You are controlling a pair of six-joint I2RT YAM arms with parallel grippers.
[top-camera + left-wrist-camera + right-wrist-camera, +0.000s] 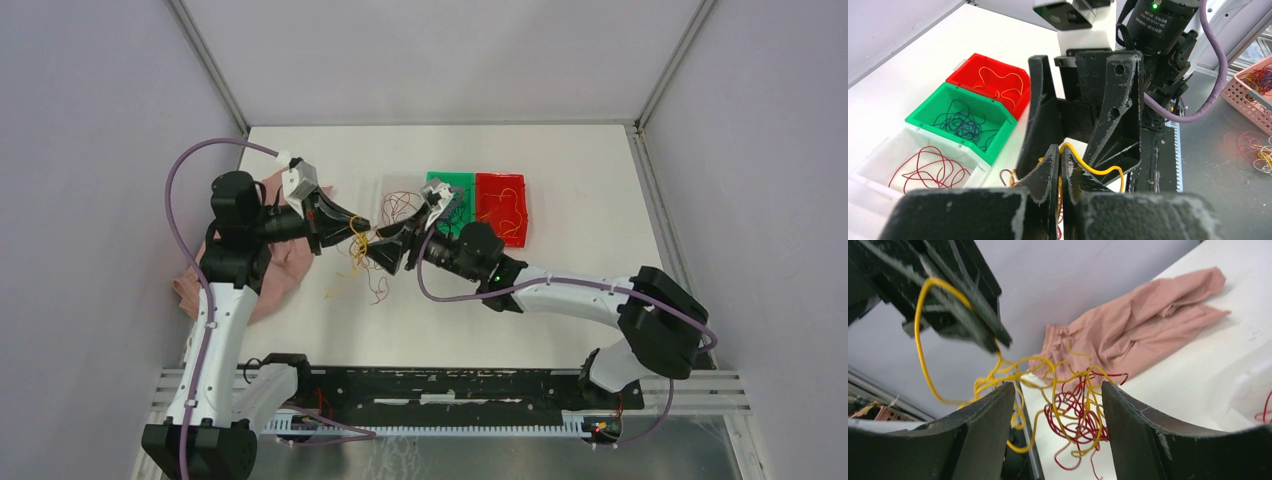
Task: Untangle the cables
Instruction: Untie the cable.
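Pinching a yellow cable between fingers pressed tight together, the left gripper stands over the middle of the table, pointing in from 9 o'clock in the top view. The cable leaves the closed tips as a loop and joins the tangle of cables, a bunch of yellow and red wires that hangs under these tips in the air above the white table. The right gripper faces the left one from 4 o'clock, very near it. Its fingers are spread wide and pinch nothing; in its own wrist view the tangle shows in the gap between them, but I cannot tell if any wire touches a finger. At 1 o'clock from the two grippers three bins stand side by side in one row: a white bin with red wires, a green bin with dark wires, and a red bin with yellow wires. A pink cloth lies crumpled on the table at 9 o'clock, partly under the left arm. At 3 o'clock of the left wrist view, a pink basket holds more coloured wires.
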